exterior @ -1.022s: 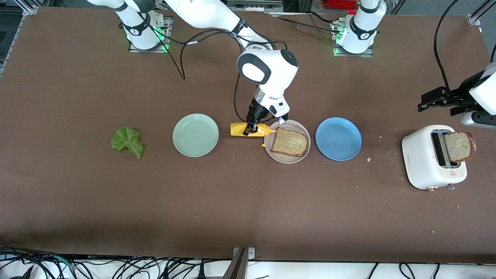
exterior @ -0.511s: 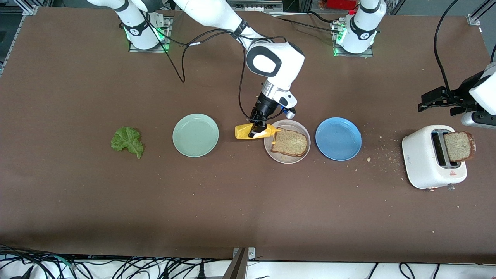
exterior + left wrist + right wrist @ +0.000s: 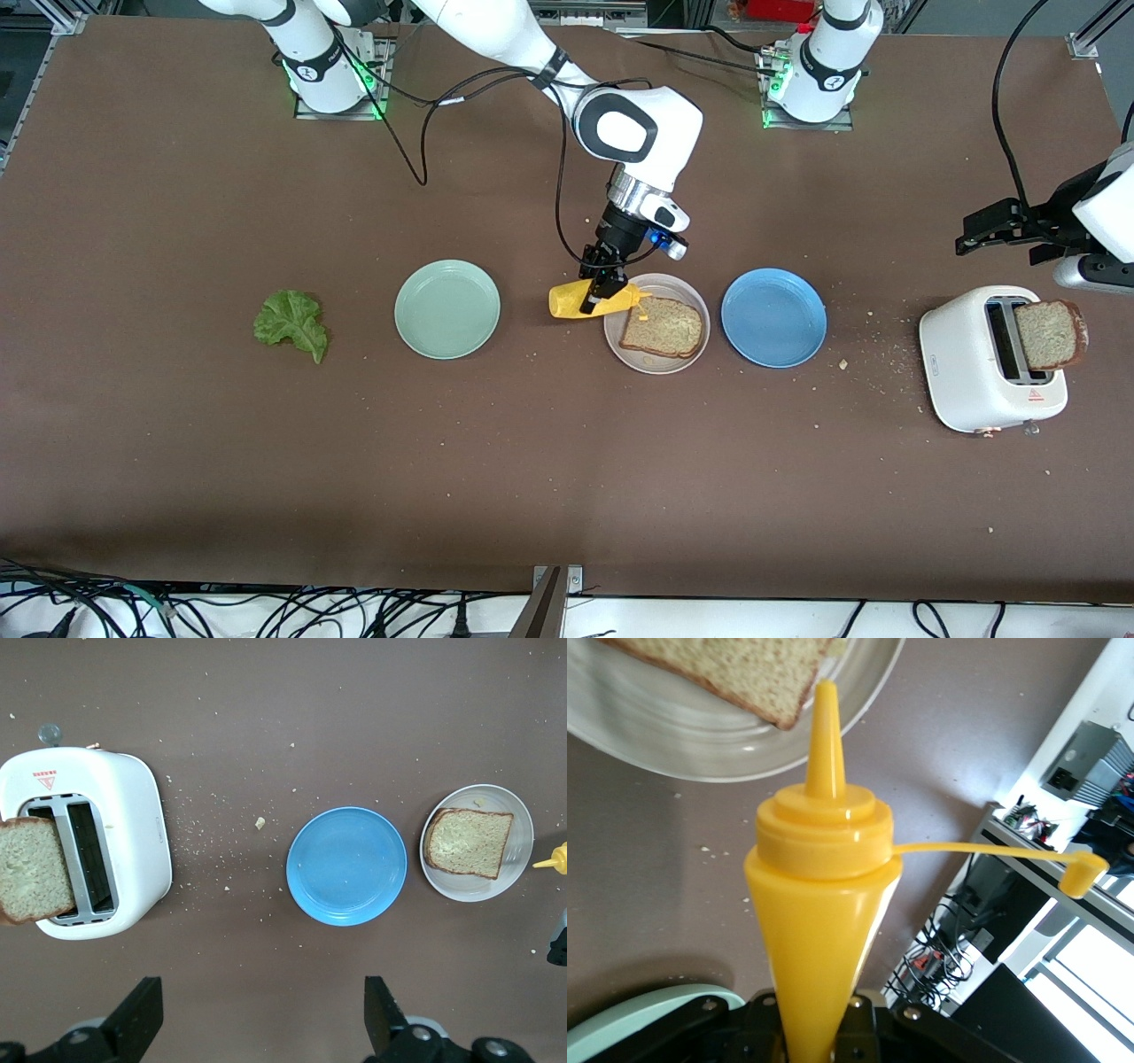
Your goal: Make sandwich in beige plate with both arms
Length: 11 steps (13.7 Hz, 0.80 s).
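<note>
- Right gripper (image 3: 599, 294): jaws clamped narrowly on the yellow mustard bottle (image 3: 592, 299), nozzle over the beige plate (image 3: 656, 363) rim.
- Left gripper (image 3: 992, 229): jaws spread wide, empty, above the toaster (image 3: 974, 363).

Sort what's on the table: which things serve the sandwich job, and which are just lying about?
Job: beige plate, bread on it, bread in toaster, lettuce, mustard bottle held by right gripper.
Lying about: mint plate, blue plate.

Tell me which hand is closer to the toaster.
Left. The left hand hovers open above the toaster. The right hand is by the beige plate, gripping the mustard bottle.
</note>
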Available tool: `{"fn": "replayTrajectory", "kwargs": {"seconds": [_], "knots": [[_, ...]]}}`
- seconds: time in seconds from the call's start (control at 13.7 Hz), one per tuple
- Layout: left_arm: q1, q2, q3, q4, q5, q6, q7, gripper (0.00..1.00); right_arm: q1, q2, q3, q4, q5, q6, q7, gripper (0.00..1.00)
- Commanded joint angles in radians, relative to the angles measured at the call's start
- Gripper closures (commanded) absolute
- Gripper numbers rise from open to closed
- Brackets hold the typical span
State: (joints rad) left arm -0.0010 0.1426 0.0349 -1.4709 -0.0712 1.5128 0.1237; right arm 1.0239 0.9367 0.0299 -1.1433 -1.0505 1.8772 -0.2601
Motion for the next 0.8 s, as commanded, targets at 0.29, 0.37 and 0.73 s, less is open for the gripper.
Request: {"fn": "replayTrajectory", "kwargs": {"seconds": [0.29,0.37,0.73], "knots": [[0.003,-0.012,0.0,-0.011,-0.015,-0.006,-0.003,0.0,-0.042,0.025,-0.051,0.045,-0.046,0.12,0.035,0.88],[0.003,-0.012,0.0,-0.011,-0.015,-0.006,-0.001,0.0,-0.051,0.025,-0.051,0.045,-0.046,0.137,0.033,0.88],[0.003,-0.012,0.0,-0.011,-0.015,-0.006,-0.003,0.0,-0.076,0.031,-0.051,0.045,-0.045,0.18,0.053,0.87]]}}
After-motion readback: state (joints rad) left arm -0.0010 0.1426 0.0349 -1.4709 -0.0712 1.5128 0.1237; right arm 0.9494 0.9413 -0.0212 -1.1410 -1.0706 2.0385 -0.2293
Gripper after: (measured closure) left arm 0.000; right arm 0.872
